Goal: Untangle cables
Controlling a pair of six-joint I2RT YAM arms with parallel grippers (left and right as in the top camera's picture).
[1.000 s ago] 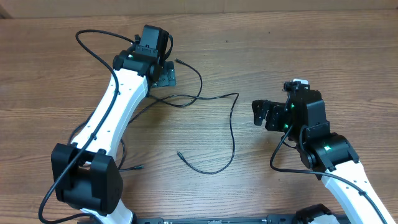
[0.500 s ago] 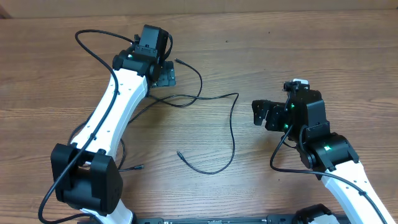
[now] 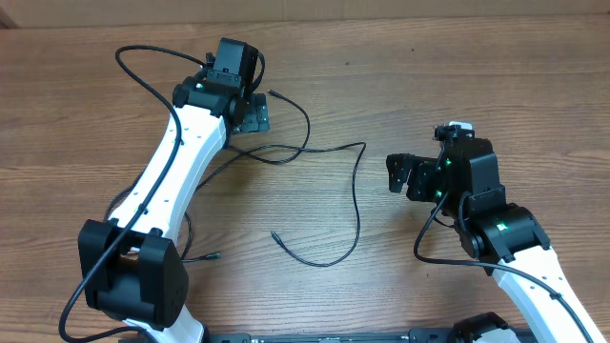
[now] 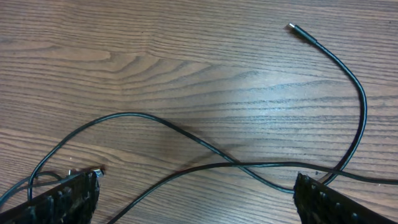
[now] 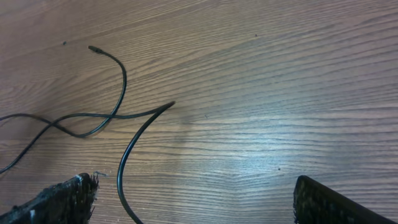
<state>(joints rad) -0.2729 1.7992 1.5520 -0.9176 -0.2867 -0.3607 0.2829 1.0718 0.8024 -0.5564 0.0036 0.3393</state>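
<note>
Thin black cables lie loose on the wooden table between the arms. One curves from a plug near my left gripper and crosses another near the table's middle. In the left wrist view two cables cross just ahead of the jaws, and a plug end lies far right. My left gripper is open and empty over the cables. My right gripper is open and empty, right of the long cable.
The long cable loops down to a plug at the table's middle front. Another small plug lies by the left arm's base. The left arm's own thick wire arcs at the back left.
</note>
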